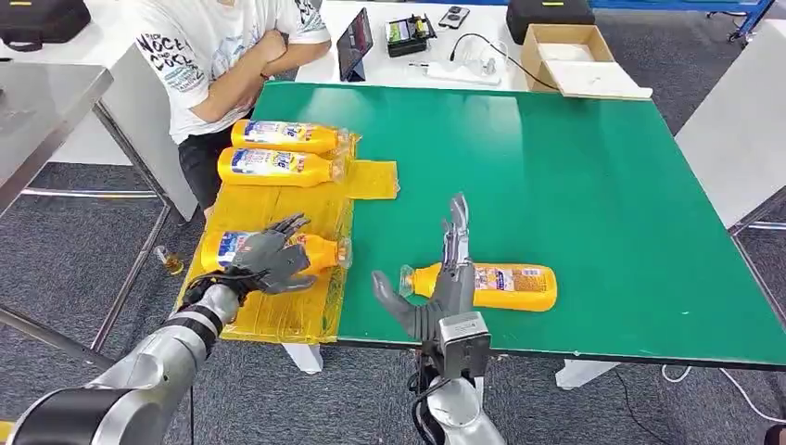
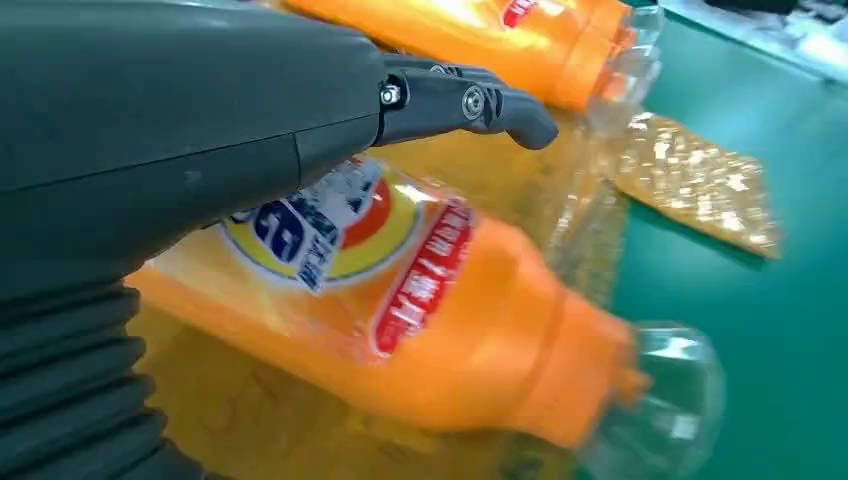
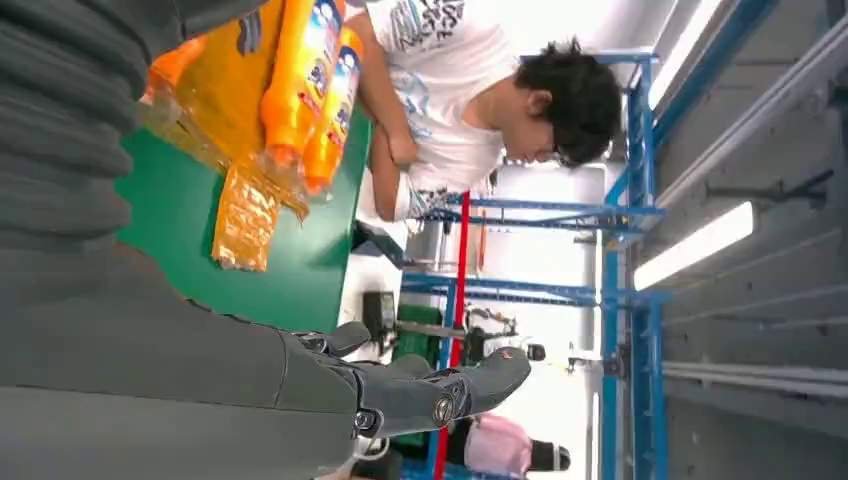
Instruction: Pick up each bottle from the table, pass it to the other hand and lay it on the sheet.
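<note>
So my right hand (image 1: 443, 278) is up at the near edge of the green table (image 1: 575, 167), fingers stretched wide and holding nothing, with the last orange bottle (image 1: 496, 286) lying on its side right behind it, clear cap end pointing toward the yellow sheet (image 1: 278, 209). In the head view the fingers cross in front of the bottle's neck, but I can't tell if they actually touch it. My guess is this is the pickup step, so I'd wrap the fat labelled middle rather than the tapered neck, since a round bottle on its side will probably roll away if I nudge it first. Over at the near left corner my left hand (image 1: 264, 260) rests over the bottle on the sheet (image 1: 320, 250); its fingers look loose on top of it, and the left wrist view shows them held out straight past its far side, the label in plain view below them, but whether it's gripping or already letting go I honestly can't tell. Farther back, toward the far left edge, two more bottles (image 1: 278, 151) lie side by side on the sheet. A person (image 1: 232, 56) leans at that far corner, arms folded.
</note>
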### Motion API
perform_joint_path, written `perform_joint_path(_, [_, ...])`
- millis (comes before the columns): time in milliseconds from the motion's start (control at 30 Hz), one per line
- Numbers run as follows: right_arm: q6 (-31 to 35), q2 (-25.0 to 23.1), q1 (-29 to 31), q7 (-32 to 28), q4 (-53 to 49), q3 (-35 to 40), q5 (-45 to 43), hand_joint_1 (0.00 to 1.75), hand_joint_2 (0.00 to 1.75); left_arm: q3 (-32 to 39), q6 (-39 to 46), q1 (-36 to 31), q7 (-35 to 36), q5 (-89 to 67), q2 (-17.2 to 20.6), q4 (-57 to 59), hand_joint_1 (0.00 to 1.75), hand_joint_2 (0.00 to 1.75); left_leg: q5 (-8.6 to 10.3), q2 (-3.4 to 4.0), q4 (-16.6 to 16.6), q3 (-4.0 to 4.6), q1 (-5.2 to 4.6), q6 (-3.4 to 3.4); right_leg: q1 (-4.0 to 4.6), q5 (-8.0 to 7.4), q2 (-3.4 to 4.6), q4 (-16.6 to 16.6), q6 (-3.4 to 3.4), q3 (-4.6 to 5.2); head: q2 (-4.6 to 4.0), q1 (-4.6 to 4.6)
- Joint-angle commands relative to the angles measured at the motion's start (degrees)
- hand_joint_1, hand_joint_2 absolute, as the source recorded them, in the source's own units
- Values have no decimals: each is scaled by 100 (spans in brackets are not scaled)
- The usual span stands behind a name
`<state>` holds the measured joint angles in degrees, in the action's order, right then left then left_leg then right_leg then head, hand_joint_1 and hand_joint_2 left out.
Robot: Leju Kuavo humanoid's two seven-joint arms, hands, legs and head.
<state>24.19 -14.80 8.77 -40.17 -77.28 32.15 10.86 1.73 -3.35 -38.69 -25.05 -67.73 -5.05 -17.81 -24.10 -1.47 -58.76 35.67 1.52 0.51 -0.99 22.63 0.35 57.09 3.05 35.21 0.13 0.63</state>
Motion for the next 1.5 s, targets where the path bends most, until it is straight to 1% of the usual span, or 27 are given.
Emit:
perform_joint_path(33, [-129,77,266,17,791,-183,37,0,175,1051,-505,246,-304,791,-194,269,0,0,2,34,19,-20,-4,-14,1,-11,19,-20,-10,-13,0,0])
perform_joint_path(100, [-114,83,238,17,801,-197,66,0,175,1347,-364,221,-433,1127,-327,166,0,0,1,20,13,-20,-4,-11,-1,-6,8,-13,-6,-16,0,0])
perform_joint_path(133, [-104,85,223,17,817,-204,95,0,175,1505,-265,206,-510,1311,-395,116,0,0,4,31,20,-21,-5,-14,0,-11,14,-20,-10,-14,0,0])
perform_joint_path(167, [-59,83,174,17,848,-237,190,0,175,1938,251,138,-791,1827,-596,-52,0,0,3,12,13,-16,-4,-11,0,-5,0,-14,-6,-15,0,-2])
perform_joint_path(200, [-53,86,144,17,894,-258,292,0,175,2106,723,80,-973,2062,-718,-180,0,0,4,4,8,-12,-3,-9,0,-3,-6,-9,-4,-12,0,-2])
perform_joint_path(233, [-108,56,108,17,992,-349,458,0,175,1998,1972,68,-1289,2022,-812,-395,0,0,5,12,14,-13,-2,-14,3,-6,-5,-17,-9,-13,0,-2])
perform_joint_path(267, [-177,11,95,17,1177,-457,674,0,175,1892,2533,237,-1495,2820,-1054,-1292,0,0,5,2,9,-9,0,-12,4,-4,-12,-14,-7,-13,0,-2])
perform_joint_path(300, [-246,-38,92,17,1312,-558,864,0,175,1277,2583,551,-1495,3908,-1048,-2132,0,0,5,-4,1,2,1,-9,5,-2,-16,-7,-4,-3,0,-2])
perform_joint_path(367, [-292,-103,139,17,1591,-663,1116,0,175,247,3509,1019,-1495,4975,-868,-3307,0,0,5,8,2,17,3,-11,7,-7,-9,-11,-5,16,0,-2])
perform_joint_path(433, [-292,-103,139,17,1591,-663,1116,0,175,247,3509,1019,-1495,4975,-868,-3307,0,0,4,32,3,28,0,-4,3,-19,9,-6,-15,38,0,-2])
perform_joint_path(467, [-292,-103,139,17,1591,-663,1116,0,175,247,3509,1019,-1495,4975,-868,-3307,0,0,-6,50,13,8,0,-15,8,-13,14,-18,-25,21,0,-2])
perform_joint_path(533, [-292,-103,139,17,1591,-663,1116,0,175,247,3509,1019,-1495,4975,-868,-3307,0,0,-6,44,8,15,1,-7,7,-10,15,-9,-22,35,0,0])
perform_joint_path(600, [-292,-103,139,17,1591,-663,1116,0,175,247,3509,1019,-1495,4975,-868,-3307,0,0,5,11,2,48,5,-3,9,-7,-9,-6,-17,53,0,-7])
perform_joint_path(700, [-292,-103,139,17,1591,-663,1116,0,175,247,3509,1019,-1495,4975,-868,-3307,0,0,-1,35,1,54,5,-3,9,-12,14,-5,-14,61,0,-2])
perform_joint_path(733, [-285,-109,182,17,1703,-676,1220,0,175,102,3602,1196,-1495,5271,-817,-3655,0,175,-1,38,2,56,4,-4,7,-12,14,-4,-14,67,0,-2])
perform_joint_path(767, [-271,-129,218,17,1876,-727,1431,0,175,-432,4062,1373,-1495,5538,-661,-4096,0,175,-3,41,3,49,5,-7,9,-11,12,-7,-17,59,0,-4])
perform_joint_path(867, [-120,12,348,238,2205,-784,1880,0,175,-771,4198,1689,-1495,5792,-654,-4744,0,175,-3,44,7,46,4,-5,8,-11,14,-9,-18,59,0,-2])
perform_joint_path(933, [-59,222,460,453,2295,-942,2123,0,175,-1000,4212,1968,-1495,5799,-660,-5179,0,175,1,35,4,57,4,-3,7,-12,9,-7,-15,69,0,0])
perform_joint_path(967, [-87,415,514,669,2261,-1000,2365,0,175,-1133,4222,2100,-1495,5749,-651,-5307,0,175,-8,47,13,27,3,-13,11,-6,9,-17,-23,39,0,-2])
perform_joint_path(1000, [-164,570,544,869,2210,-1062,2549,0,175,-1222,4244,2186,-1495,5701,-630,-5374,0,175,1,30,8,52,3,-8,7,-11,3,-13,-14,57,0,-2])
perform_joint_path(1133, [-455,1141,769,1309,2049,-1264,3147,0,175,-1290,4270,2311,-1495,5587,-516,-5338,0,175,2,33,10,49,-3,-13,2,-12,4,-17,-11,53,0,-2])
perform_joint_path(1200, [-718,1429,919,1666,1890,-1426,3510,0,175,-1303,4062,2385,-1495,5502,-491,-5223,0,175,2,30,4,60,-5,-11,-1,-13,4,-11,-11,62,0,-2])
perform_joint_path(1267, [-1022,1665,1172,1929,2073,-1568,3777,0,175,-1384,3839,2357,-1495,5344,-515,-4873,0,175,1,31,4,61,-9,-10,-5,-12,5,-8,-12,64,0,-2])
perform_joint_path(1367, [-1487,1898,1393,1997,2678,-1641,3850,0,175,-1541,3637,2277,-1495,5268,-569,-4456,0,175,3,22,6,56,-13,-11,-6,-13,-6,-12,-12,57,0,-2])
perform_joint_path(1433, [-1530,2019,1414,1944,2992,-1615,3946,0,175,-1647,3587,2246,-1495,5200,-593,-4265,0,175,4,18,3,62,-11,-7,-6,-14,-4,-10,-8,64,0,2])
perform_joint_path(1467, [-1525,2030,1410,1915,3061,-1630,3939,0,175,-1689,3540,2243,-1495,5200,-593,-4201,0,175,0,26,15,33,-12,-19,-2,-12,-7,-25,-16,33,0,-4])
perform_joint_path(1500, [-1531,2058,1412,1909,3089,-1620,3954,0,175,-1718,3524,2234,-1495,5182,-601,-4137,0,175,2,18,7,51,-9,-10,-3,-13,-8,-16,-10,51,0,0])
